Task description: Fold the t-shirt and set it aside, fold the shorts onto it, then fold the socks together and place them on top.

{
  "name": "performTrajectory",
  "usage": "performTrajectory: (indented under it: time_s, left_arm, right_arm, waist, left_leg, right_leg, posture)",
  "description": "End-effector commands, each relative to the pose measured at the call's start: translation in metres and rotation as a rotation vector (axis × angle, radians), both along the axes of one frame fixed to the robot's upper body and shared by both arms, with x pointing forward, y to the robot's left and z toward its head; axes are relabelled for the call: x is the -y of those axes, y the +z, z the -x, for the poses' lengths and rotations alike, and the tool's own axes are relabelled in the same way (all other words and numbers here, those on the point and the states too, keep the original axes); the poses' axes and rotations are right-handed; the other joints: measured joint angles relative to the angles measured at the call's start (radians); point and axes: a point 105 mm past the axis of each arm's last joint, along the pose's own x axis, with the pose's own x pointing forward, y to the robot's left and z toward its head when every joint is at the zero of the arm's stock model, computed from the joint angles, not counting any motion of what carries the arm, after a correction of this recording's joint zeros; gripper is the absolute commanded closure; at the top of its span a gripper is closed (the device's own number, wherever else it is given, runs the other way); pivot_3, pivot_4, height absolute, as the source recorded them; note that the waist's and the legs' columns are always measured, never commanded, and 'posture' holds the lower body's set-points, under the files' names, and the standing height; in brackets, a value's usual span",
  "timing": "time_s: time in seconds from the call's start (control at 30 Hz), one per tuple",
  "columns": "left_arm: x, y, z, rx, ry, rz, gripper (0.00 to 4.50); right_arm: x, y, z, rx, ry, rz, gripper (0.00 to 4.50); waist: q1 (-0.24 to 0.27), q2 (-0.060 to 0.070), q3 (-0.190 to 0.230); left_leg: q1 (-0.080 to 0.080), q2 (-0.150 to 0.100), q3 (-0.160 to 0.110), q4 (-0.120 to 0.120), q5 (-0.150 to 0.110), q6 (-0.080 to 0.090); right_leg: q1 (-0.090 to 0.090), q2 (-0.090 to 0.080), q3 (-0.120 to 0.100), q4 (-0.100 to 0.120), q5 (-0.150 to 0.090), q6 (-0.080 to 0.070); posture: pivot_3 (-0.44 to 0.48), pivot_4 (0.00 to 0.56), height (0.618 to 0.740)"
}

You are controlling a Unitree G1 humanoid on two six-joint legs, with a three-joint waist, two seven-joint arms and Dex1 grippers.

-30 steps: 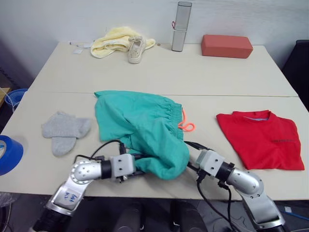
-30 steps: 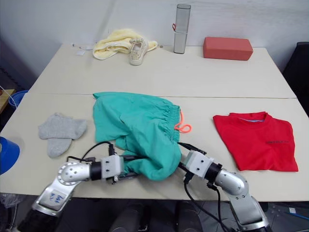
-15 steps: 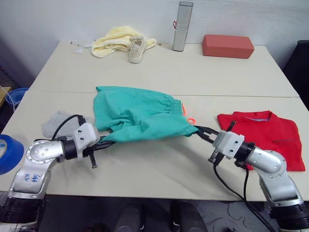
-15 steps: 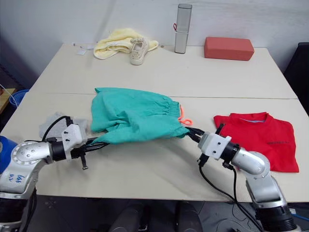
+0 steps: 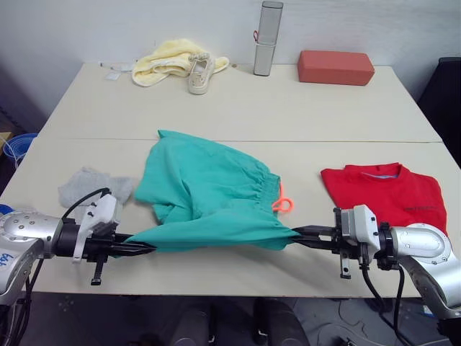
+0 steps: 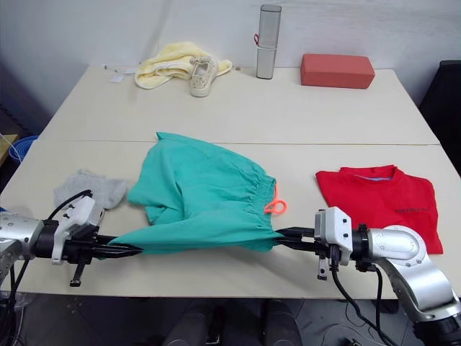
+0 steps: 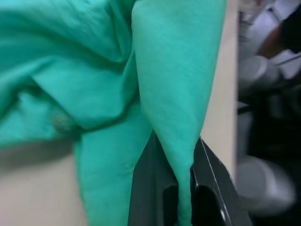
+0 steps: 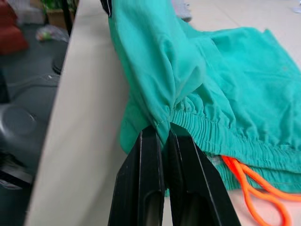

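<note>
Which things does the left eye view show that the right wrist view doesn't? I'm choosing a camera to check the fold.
Left eye view alone: the folded t-shirt, the socks, the left hand, a yellow cloth, a sneaker, a red block. Right wrist view alone: the fingers pinching the waistband up close. Both: the shorts, their orange drawstring, the right hand, the table.

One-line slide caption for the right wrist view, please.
Right hand shut on the gathered waistband of the teal shorts, pulled taut along the table's edge, with the orange drawstring trailing beside.
</note>
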Motion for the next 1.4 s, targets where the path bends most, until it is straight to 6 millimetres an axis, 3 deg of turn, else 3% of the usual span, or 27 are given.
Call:
performTrajectory:
  time_s: [0.03, 0.2, 0.3, 0.47, 0.57, 0.7, 0.83, 0.93, 1.07, 1.2, 1.37, 1.4]
  left_arm:
    - [0.001, 0.012, -0.008, 0.007, 0.082, 0.077, 4.5]
    - [0.004, 0.024, -0.027, 0.122, 0.14, 0.099, 4.5]
    - [0.004, 0.03, -0.047, 0.218, 0.204, 0.116, 3.85]
    - [0.01, 0.016, -0.052, 0.279, 0.174, 0.077, 2.27]
    - [0.001, 0.025, -0.063, 0.382, 0.222, 0.076, 1.27]
    - [-0.012, 0.041, -0.067, 0.466, 0.255, 0.112, 0.03]
    - [-0.013, 0.057, -0.052, 0.483, 0.164, 0.207, 0.03]
    - [-0.015, 0.032, -0.044, 0.489, 0.035, -0.021, 0.03]
    - [-0.005, 0.03, -0.054, 0.577, 0.032, -0.028, 0.03]
    - [0.007, 0.011, -0.072, 0.66, -0.005, -0.138, 0.03]
    - [0.006, -0.003, -0.081, 0.7, -0.06, -0.218, 0.03]
    - [0.006, -0.001, -0.085, 0.715, -0.043, -0.218, 0.21]
  right_arm:
    - [0.01, 0.016, -0.008, 0.007, -0.075, -0.095, 4.46]
    - [0.002, 0.04, -0.011, -0.029, -0.101, -0.229, 4.46]
    - [-0.009, 0.037, -0.015, -0.148, -0.131, -0.272, 4.5]
    - [-0.027, 0.023, -0.025, -0.232, -0.17, -0.244, 4.5]
    - [-0.033, 0.025, -0.039, -0.309, -0.257, -0.3, 4.5]
    - [-0.035, 0.021, -0.042, -0.469, -0.304, -0.315, 4.5]
    - [-0.033, 0.017, -0.049, -0.553, -0.379, -0.321, 4.5]
    - [-0.031, 0.014, -0.052, -0.623, -0.416, -0.326, 4.5]
    - [-0.023, 0.008, -0.055, -0.641, -0.482, -0.293, 4.5]
    - [-0.017, 0.01, -0.053, -0.576, -0.469, -0.25, 4.5]
    - [-0.016, 0.011, -0.052, -0.552, -0.456, -0.246, 4.5]
    - [-0.015, 0.011, -0.052, -0.551, -0.457, -0.247, 4.5]
  waist:
    - [0.001, 0.0, 0.0]
    - [-0.001, 0.0, 0.0]
    - [0.0, 0.0, 0.0]
    - [-0.007, 0.0, 0.0]
    - [-0.009, 0.0, 0.0]
    - [-0.004, 0.0, 0.0]
    - [-0.007, 0.0, 0.0]
    - [-0.008, 0.001, 0.0]
    - [-0.005, 0.001, 0.0]
    - [-0.003, 0.001, 0.0]
    - [-0.01, 0.001, 0.0]
    - [-0.009, 0.001, 0.0]
  left_leg:
    - [0.0, 0.0, -0.001, 0.0, 0.0, 0.001]
    - [0.0, 0.0, 0.0, 0.0, 0.0, -0.001]
    - [0.0, 0.0, 0.0, 0.0, 0.001, -0.002]
    - [0.0, 0.0, 0.0, -0.002, 0.0, -0.002]
    - [-0.003, 0.0, 0.001, -0.001, 0.001, -0.003]
    - [-0.005, 0.0, 0.0, -0.001, 0.002, -0.004]
    - [-0.007, -0.001, 0.0, 0.0, 0.002, -0.002]
    - [-0.007, -0.001, 0.0, 0.0, 0.002, -0.003]
    - [-0.007, -0.001, 0.0, -0.001, 0.002, -0.002]
    - [-0.008, -0.002, 0.0, 0.0, 0.002, -0.001]
    - [-0.009, -0.002, 0.001, 0.0, 0.002, -0.001]
    - [-0.009, -0.002, 0.001, 0.0, 0.002, -0.001]
  right_leg:
    - [0.0, 0.0, 0.0, 0.0, 0.0, 0.0]
    - [0.0, 0.0, 0.0, 0.0, 0.0, 0.0]
    - [0.0, 0.0, 0.0, 0.0, 0.0, 0.0]
    - [-0.001, 0.0, 0.0, -0.001, 0.0, 0.0]
    - [-0.004, 0.0, 0.0, 0.0, 0.0, 0.0]
    - [-0.007, 0.0, -0.001, 0.002, 0.0, 0.0]
    - [-0.007, 0.0, -0.001, 0.001, 0.0, 0.0]
    - [-0.008, 0.0, -0.001, 0.001, 0.0, 0.0]
    - [-0.008, -0.001, -0.001, 0.001, 0.0, 0.0]
    - [-0.008, -0.001, -0.001, 0.001, 0.001, 0.001]
    - [-0.009, -0.001, -0.001, 0.006, 0.001, 0.002]
    - [-0.01, -0.001, -0.001, 0.007, 0.001, 0.002]
  posture:
    - [0.0, 0.15, 0.74]
    - [0.0, 0.15, 0.74]
    - [0.0, 0.15, 0.74]
    - [0.0, 0.15, 0.74]
    - [0.0, 0.15, 0.74]
    - [0.0, 0.15, 0.74]
    - [0.0, 0.15, 0.74]
    - [0.0, 0.15, 0.74]
    - [0.0, 0.15, 0.74]
    - [0.0, 0.15, 0.74]
    - [0.0, 0.15, 0.74]
    - [0.0, 0.15, 0.74]
